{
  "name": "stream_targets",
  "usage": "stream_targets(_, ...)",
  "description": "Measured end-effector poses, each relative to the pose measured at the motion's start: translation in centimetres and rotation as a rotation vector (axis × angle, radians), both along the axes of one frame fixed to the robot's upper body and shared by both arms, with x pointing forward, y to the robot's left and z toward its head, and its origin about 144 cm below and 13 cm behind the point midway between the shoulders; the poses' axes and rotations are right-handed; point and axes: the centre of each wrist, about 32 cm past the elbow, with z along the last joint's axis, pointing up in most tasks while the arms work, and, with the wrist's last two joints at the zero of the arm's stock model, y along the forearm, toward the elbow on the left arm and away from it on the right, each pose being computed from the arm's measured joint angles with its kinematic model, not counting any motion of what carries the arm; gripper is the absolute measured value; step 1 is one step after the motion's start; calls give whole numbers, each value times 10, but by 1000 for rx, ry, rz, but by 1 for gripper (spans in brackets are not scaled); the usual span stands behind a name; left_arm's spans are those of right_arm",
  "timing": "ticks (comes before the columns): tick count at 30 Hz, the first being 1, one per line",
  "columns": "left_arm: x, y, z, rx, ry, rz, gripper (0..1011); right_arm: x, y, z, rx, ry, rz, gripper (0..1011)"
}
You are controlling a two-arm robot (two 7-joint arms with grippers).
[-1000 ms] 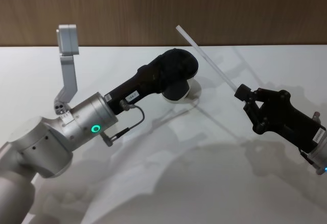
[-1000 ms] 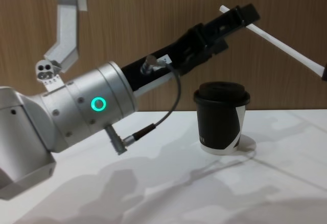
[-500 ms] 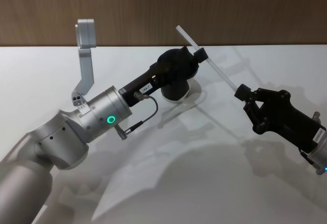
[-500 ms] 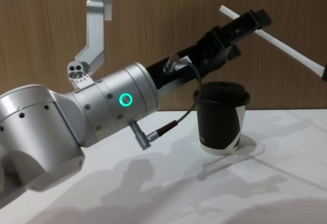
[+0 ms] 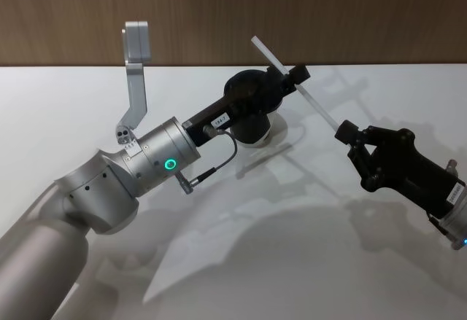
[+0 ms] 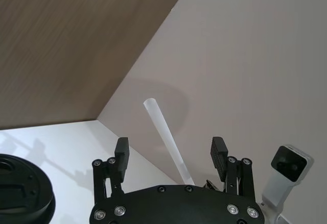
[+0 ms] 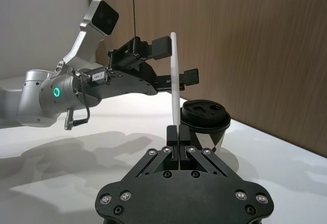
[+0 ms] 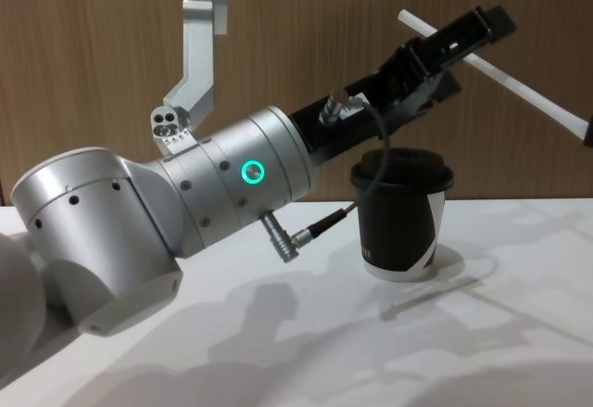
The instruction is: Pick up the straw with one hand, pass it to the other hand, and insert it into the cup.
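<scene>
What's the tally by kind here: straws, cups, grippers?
straw: 1
cup: 1
grippers: 2 (left gripper, open around the straw; right gripper, shut on it)
Total: 4

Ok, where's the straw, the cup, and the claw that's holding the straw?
straw (image 5: 319, 105): head view, its middle stretch.
cup (image 8: 394, 231): chest view, black side wall.
right gripper (image 5: 343, 132): head view, fingertips shut on the straw's end.
</scene>
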Motion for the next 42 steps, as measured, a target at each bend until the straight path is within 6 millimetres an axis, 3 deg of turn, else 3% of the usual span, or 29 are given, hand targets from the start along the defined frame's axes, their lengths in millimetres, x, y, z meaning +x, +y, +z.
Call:
stream_targets(8, 2, -3, 1, -14, -4, -19, 906, 0, 0, 0, 0, 0, 0, 17)
stream_targets(17, 3, -5, 1, -22, -5, -29, 648, 0, 0, 0, 0, 0, 0, 17)
stream_targets(31, 4, -6, 2, -27, -6, -35, 158, 0, 0, 0, 0, 0, 0, 18)
stream_targets(42, 4, -6, 2, -29, -7, -38, 46, 0, 0, 0, 0, 0, 0, 17)
